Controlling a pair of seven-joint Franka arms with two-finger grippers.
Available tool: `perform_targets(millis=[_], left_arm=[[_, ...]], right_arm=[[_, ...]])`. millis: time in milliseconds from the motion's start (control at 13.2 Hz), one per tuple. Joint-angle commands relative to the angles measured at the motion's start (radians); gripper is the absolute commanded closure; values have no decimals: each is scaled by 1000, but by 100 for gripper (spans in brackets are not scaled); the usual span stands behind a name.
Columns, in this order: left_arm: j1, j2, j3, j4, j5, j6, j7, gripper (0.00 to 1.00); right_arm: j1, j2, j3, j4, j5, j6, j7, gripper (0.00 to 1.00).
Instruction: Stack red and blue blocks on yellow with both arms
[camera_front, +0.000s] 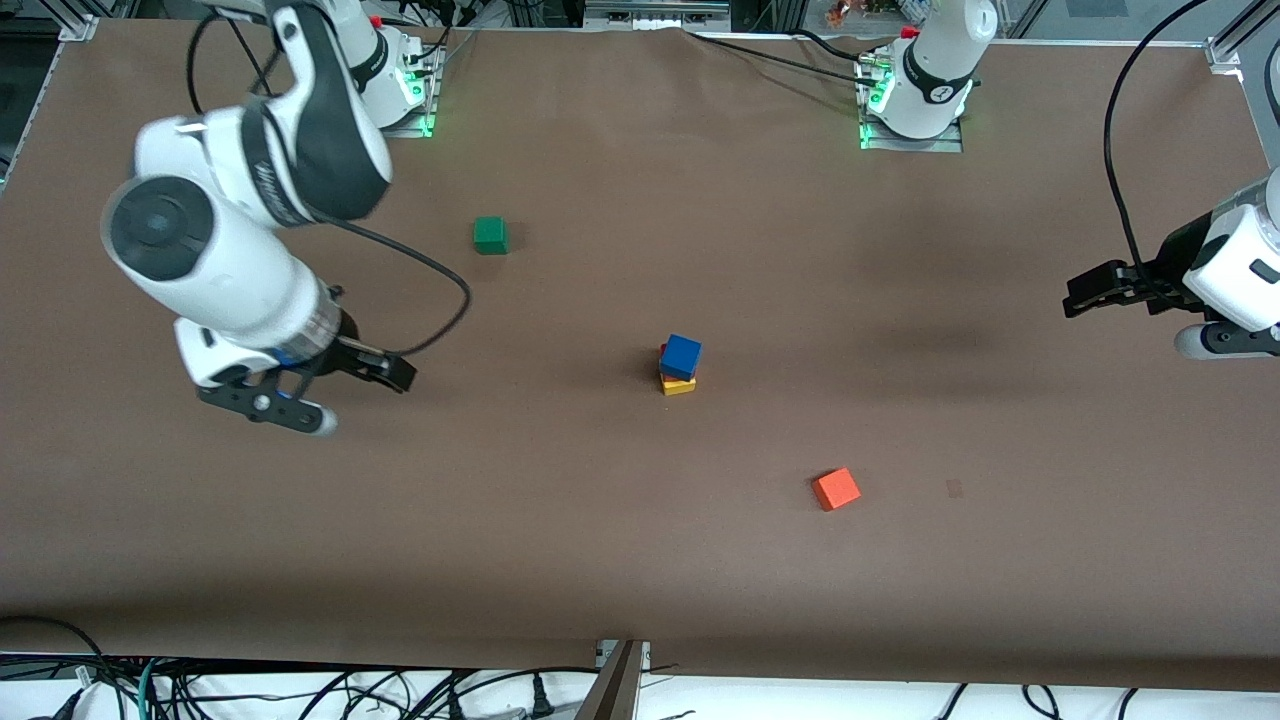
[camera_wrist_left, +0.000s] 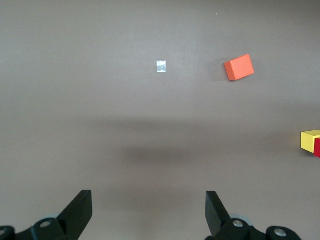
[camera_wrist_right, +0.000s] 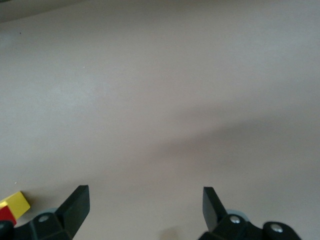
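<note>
While both arms hover apart, tools (camera_front: 385, 370) (camera_front: 1085, 295) gape.

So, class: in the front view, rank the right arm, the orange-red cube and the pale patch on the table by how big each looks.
1. Right arm, by far the largest, though it is raised toward the camera.
2. Orange-red cube.
3. Pale patch, smallest.

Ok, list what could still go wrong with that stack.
1. The blue block sits skewed over the red block and the yellow block, so the tower may topple if bumped.
2. The left gripper and right gripper are open and clear on either side of the stack; a sweep back across the middle could clip it.
</note>
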Motion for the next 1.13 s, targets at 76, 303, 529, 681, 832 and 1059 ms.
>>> perform_targets(millis=[76, 303, 529, 681, 832, 1059], left_arm=[[6, 6, -2, 17, 17, -6, 24, 0], [7, 6, -3, 17, 17, -8, 24, 0], [12, 6, -3, 17, 16, -8, 24, 0], [12, 6, -3, 17, 17, -8, 24, 0], [12, 6, -2, 17, 16, -8, 24, 0], [13, 6, -3, 17, 16, -8, 24, 0]], right_arm=[[8, -202, -61, -216, 15, 13, -127, 0], [-80, -341, -46, -336, 5, 11, -228, 0], [-309, -429, 151, -396, -37, -9, -299, 0], [-372, -431, 196, -384, -79, -33, -358, 0], [-374, -418, 190, -350, -82, -33, -402, 0], [-378, -392, 187, -313, -79, -42, -397, 0]])
